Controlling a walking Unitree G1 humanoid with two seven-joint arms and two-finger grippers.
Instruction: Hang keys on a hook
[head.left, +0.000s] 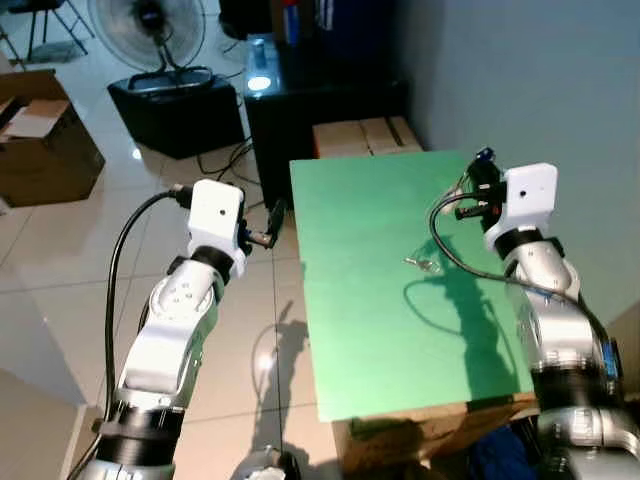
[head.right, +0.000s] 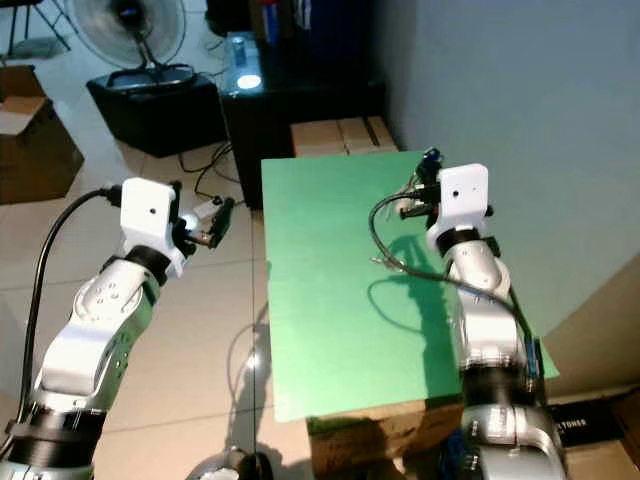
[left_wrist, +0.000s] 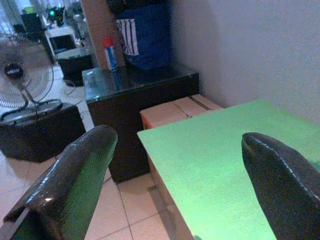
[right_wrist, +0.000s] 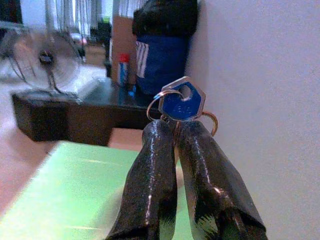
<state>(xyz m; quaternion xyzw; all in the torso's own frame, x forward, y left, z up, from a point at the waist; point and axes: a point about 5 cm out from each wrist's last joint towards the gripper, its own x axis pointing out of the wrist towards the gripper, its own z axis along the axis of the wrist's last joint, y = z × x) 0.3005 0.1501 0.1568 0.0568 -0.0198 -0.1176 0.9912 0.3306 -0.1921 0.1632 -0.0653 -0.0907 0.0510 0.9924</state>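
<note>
Right tool (right_wrist: 175, 131) clenches blue-headed keys (right_wrist: 181, 103) above green table (head.left: 370, 300); left tool (left_wrist: 175, 170) gapes released.

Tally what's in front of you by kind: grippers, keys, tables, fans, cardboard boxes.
Grippers: 2, left gripper open, right gripper shut on the keys
Keys: 2 bunches, keys with blue head, keys on the green table
Tables: 1, green table
Fans: 1, fan
Cardboard boxes: 2, box on the floor, box behind the table
Total: 8

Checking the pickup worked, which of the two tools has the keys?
The right tool, shut on the blue-headed keys above the green table; the left tool is open.
</note>
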